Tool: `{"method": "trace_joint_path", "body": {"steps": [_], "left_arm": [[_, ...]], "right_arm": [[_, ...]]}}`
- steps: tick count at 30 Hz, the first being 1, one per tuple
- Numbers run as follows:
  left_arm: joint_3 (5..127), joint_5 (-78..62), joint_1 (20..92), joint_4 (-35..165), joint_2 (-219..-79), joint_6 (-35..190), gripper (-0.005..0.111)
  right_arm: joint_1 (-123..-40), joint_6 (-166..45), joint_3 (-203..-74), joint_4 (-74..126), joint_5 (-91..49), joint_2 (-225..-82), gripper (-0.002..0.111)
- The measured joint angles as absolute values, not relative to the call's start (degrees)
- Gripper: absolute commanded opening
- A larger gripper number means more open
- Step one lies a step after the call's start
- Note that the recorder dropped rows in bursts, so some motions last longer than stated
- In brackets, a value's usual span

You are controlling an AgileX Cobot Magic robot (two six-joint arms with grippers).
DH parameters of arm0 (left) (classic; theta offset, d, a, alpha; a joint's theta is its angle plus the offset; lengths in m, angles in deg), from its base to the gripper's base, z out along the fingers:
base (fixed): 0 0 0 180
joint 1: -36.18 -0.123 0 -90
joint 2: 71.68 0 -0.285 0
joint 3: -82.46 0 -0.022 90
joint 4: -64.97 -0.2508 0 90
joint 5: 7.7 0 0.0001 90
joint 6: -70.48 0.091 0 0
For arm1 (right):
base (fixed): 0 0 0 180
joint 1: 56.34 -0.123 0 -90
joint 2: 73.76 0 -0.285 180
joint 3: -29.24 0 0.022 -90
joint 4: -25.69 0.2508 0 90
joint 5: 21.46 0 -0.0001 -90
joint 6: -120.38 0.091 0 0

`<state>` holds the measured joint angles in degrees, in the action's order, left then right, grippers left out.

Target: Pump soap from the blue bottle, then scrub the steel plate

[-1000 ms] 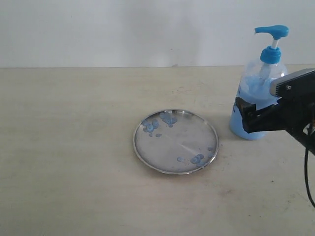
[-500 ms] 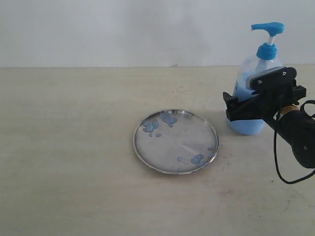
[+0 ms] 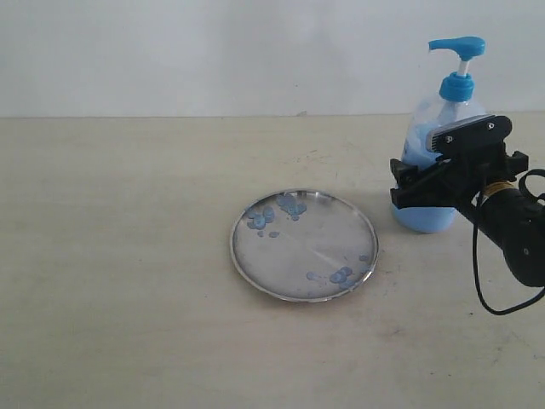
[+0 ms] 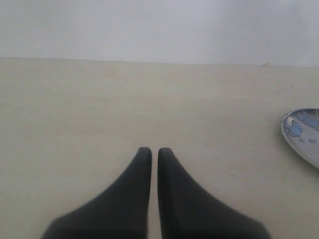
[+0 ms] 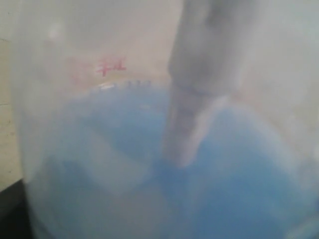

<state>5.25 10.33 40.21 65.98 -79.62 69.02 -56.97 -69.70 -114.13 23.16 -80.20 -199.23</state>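
- Two end effectors are mine. The right end effector [image 3: 415, 189] sits at the lower body of the blue bottle [image 3: 423, 217], and its black fingers [image 3: 402, 183] reach round the side nearest the steel plate [image 3: 306, 234].
- Whether those fingers press the bottle or only bracket it, I cannot tell. My right wrist view shows a blur of clear wall with red marks, the pump's tube and light blue liquid.
- The bottle stands upright on the tabletop [image 3: 128, 256] at the right of the exterior view, near the plate but apart from it, with its pump head [image 3: 457, 44] raised.
- The plate lies flat near the middle of the tabletop, with soap [image 3: 260, 219] in small blobs by its far-left rim and its near-right rim.
- My left end effector [image 4: 154, 152] points across bare tabletop, its fingers together but for a thin slit and holding nothing. Only a slice of the plate shows in its wrist view.
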Motion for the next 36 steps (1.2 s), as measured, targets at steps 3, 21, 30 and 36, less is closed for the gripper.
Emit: {"method": "trace_joint_path", "body": {"steps": [3, 21, 30, 36], "left_arm": [[5.2, 10.3, 40.2, 66.0, -79.6, 69.0, 0.004], [5.2, 10.3, 40.2, 66.0, -79.6, 69.0, 0.004], [5.2, 10.3, 40.2, 66.0, -79.6, 69.0, 0.004], [5.2, 10.1, 40.2, 66.0, -79.6, 69.0, 0.004]], "right_arm": [[-57.0, -69.6, -114.2, 23.2, -80.0, -199.2, 0.0], [-56.9, -80.1, -114.7, 9.3, -80.4, -199.1, 0.0], [-56.9, -82.4, -114.7, 8.4, -80.6, -199.1, 0.0], [-56.9, -82.4, -114.7, 8.4, -80.5, -199.1, 0.0]]}}
